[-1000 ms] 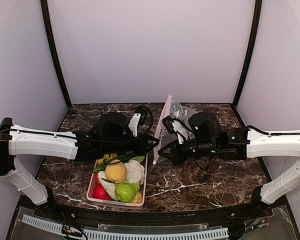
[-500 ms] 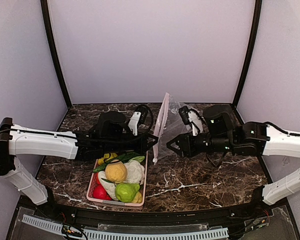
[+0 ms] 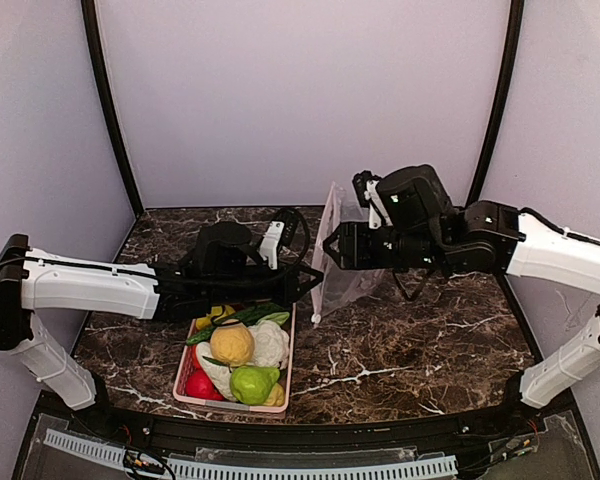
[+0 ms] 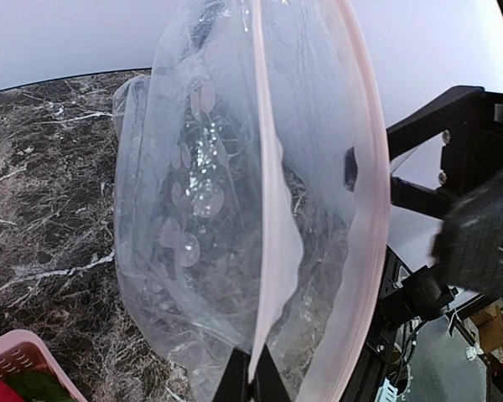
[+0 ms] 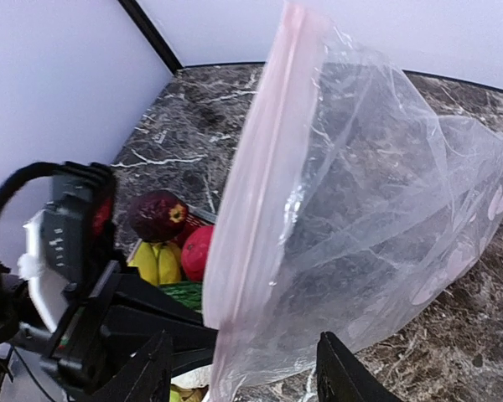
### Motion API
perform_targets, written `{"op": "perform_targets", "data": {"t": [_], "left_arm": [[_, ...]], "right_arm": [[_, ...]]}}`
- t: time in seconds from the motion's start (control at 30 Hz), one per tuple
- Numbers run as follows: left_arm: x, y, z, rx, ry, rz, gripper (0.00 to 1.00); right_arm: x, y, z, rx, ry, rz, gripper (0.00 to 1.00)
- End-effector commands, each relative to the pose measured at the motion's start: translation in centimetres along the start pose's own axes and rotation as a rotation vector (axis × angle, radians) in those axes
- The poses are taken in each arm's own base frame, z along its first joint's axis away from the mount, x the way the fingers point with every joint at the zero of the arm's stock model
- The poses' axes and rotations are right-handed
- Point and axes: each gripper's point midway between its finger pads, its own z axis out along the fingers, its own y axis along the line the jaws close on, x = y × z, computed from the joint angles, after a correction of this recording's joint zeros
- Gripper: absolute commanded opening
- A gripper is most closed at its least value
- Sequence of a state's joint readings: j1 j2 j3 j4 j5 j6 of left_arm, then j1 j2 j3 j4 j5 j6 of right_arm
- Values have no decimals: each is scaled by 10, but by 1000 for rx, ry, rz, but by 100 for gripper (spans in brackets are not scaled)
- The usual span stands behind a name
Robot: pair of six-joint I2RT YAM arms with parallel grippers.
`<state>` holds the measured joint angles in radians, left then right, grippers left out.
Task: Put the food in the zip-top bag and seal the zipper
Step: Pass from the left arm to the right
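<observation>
The clear dotted zip-top bag (image 3: pixel 344 268) hangs upright over the table. My left gripper (image 3: pixel 316 279) is shut on the lower end of its pink zipper (image 3: pixel 323 245). In the left wrist view the fingers (image 4: pixel 235 387) pinch the near strip of the zipper (image 4: pixel 265 209); the far strip bows away, so the mouth gapes. My right gripper (image 3: pixel 332 248) is open beside the bag's mouth. In its wrist view the fingers (image 5: pixel 155 373) stand wide apart on either side of the bag (image 5: pixel 360 209). The food (image 3: pixel 235 345) lies in the pink basket (image 3: pixel 220 402).
The basket sits near the front, left of centre, under my left forearm. A dark red fruit (image 5: pixel 157 215), a banana (image 5: pixel 155 261) and a red fruit (image 5: pixel 197 251) show past the bag. Dark marble table; walls stand close on three sides.
My right gripper has opened, let go of the bag and risen toward the back. My left gripper has kept its hold, and the bag now hangs from it alone.
</observation>
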<state>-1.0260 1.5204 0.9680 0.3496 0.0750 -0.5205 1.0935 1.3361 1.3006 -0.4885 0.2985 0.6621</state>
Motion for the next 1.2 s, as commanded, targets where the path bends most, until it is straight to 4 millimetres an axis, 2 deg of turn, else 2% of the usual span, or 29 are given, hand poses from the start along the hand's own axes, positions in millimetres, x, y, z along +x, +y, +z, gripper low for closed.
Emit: {"op": "perform_targets", "data": {"t": [0.0, 0.2, 0.33, 0.5, 0.63, 0.7, 0.97, 1.17], "left_arm": [[-2, -5, 0, 21, -11, -2, 1], [0, -1, 1, 6, -14, -15, 1], [0, 7, 0, -32, -27, -28, 1], [-1, 19, -3, -93, -57, -60, 1], [2, 33, -5, -163, -68, -99, 1], [3, 42, -8, -211, -75, -116, 1], [0, 74, -20, -339, -119, -185, 1], [0, 79, -17, -342, -118, -208, 1]], "right_arm": [[7, -24, 16, 197, 21, -7, 57], [15, -41, 26, 336, 38, -12, 59], [20, -52, 25, 412, 51, -15, 55], [23, -56, 22, 426, 50, -6, 37], [25, -57, 19, 419, 53, 1, 13], [24, -56, 14, 411, 50, 5, 7], [24, -57, -10, 363, 62, 13, 0], [35, -45, -15, 290, 103, -9, 0]]}}
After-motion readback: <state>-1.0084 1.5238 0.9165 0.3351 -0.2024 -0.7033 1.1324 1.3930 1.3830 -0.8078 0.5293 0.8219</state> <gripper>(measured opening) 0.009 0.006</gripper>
